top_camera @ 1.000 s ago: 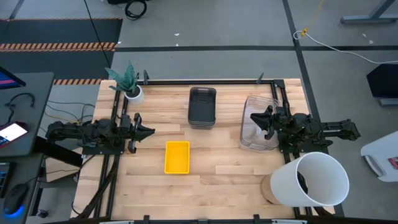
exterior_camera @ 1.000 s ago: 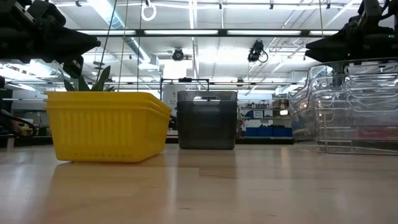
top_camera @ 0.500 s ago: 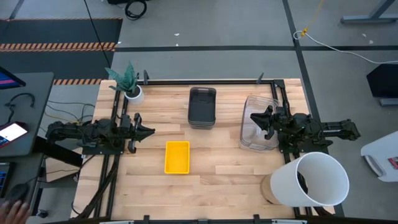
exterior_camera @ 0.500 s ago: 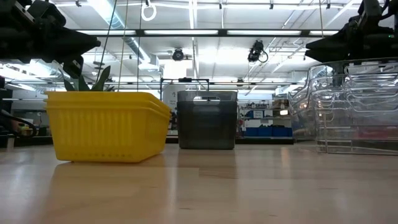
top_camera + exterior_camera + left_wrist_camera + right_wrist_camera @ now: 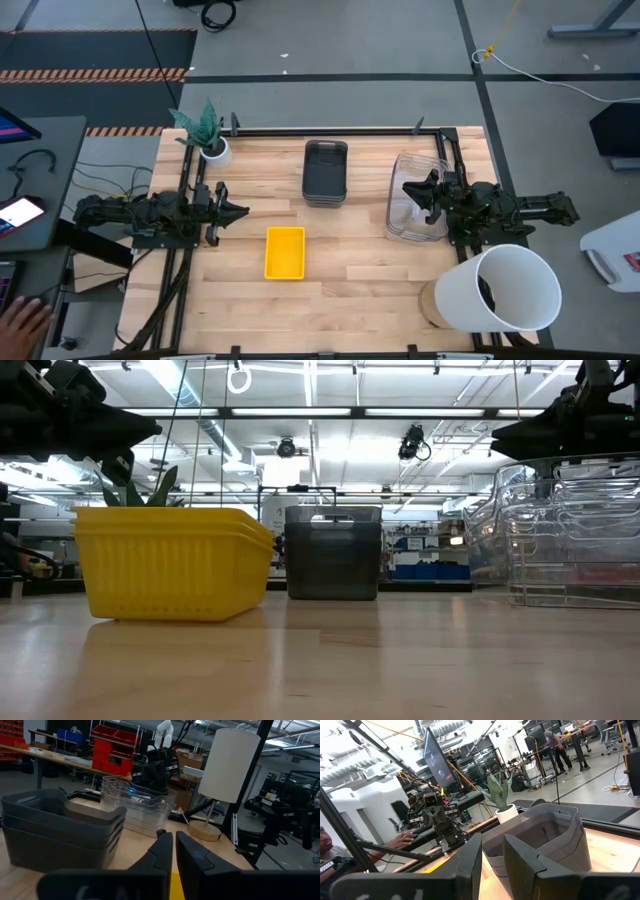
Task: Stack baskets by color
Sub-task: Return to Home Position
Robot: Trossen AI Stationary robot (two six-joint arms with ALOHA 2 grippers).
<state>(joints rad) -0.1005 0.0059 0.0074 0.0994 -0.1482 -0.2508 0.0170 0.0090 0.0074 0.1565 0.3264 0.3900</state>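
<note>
Sorting appeared complete: yellow basket stack [image 5: 284, 252] lay near the dark grey basket stack [image 5: 325, 172], and the clear basket stack [image 5: 398, 216] beside it. The left gripper [image 5: 238, 210] was closed and empty, the right gripper [image 5: 409, 192] slightly parted and empty.

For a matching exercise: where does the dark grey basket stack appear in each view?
High view: dark grey basket stack, upper middle of table.
Low view: picture centre.
Left wrist view: nearer than clear basket stack.
Right wrist view: before the potted plant.
Shared landmark, three views: clear basket stack.
</note>
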